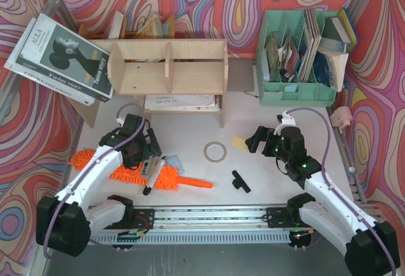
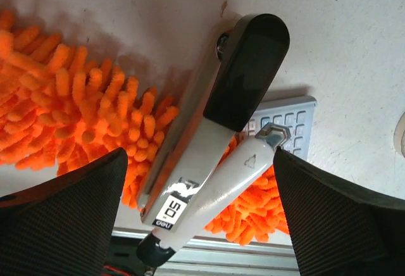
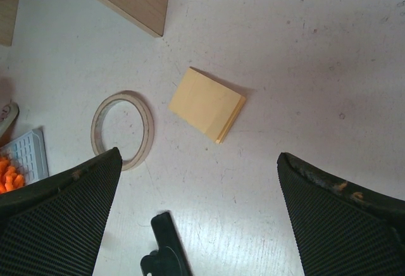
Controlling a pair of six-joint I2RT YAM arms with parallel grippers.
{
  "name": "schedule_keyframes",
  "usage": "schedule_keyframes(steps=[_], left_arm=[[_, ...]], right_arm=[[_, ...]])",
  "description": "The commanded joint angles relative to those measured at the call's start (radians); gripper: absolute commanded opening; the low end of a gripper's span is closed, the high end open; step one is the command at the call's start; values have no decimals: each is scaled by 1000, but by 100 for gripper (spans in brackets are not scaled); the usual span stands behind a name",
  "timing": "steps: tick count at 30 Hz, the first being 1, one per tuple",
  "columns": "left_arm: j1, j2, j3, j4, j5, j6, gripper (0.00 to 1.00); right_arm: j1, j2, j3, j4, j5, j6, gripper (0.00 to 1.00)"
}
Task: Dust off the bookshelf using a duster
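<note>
Hovering over the duster [image 1: 169, 180] at 7 o'clock, L gripper [image 2: 201, 181] has jaws wide apart, nothing clamped; can't tell if the pads brush the fluff. Stapler [image 2: 243, 73] & grey pen [image 2: 234, 181] lie across the shaggy head, so prob. clutter to dodge; handle pokes free toward 3 o'clock, likely the better grab. Bookshelf [image 1: 168, 67] waits at 12, not yet dusted I'd guess. R gripper [image 3: 199, 181] at 3 o'clock, fully apart, empty, above sticky notes [image 3: 207, 104]
</note>
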Motion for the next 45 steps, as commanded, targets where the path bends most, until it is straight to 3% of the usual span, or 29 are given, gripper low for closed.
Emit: schedule_keyframes(steps=[1, 12, 45], left_arm=[[-3, 7, -50, 126, 3, 35, 85], [-4, 64, -49, 162, 32, 51, 64], [-15, 73, -12, 84, -60, 37, 38]], right_arm=[[5, 7, -6, 36, -9, 7, 99], [5, 9, -6, 33, -5, 9, 99], [5, 15, 9, 23, 16, 10, 99]])
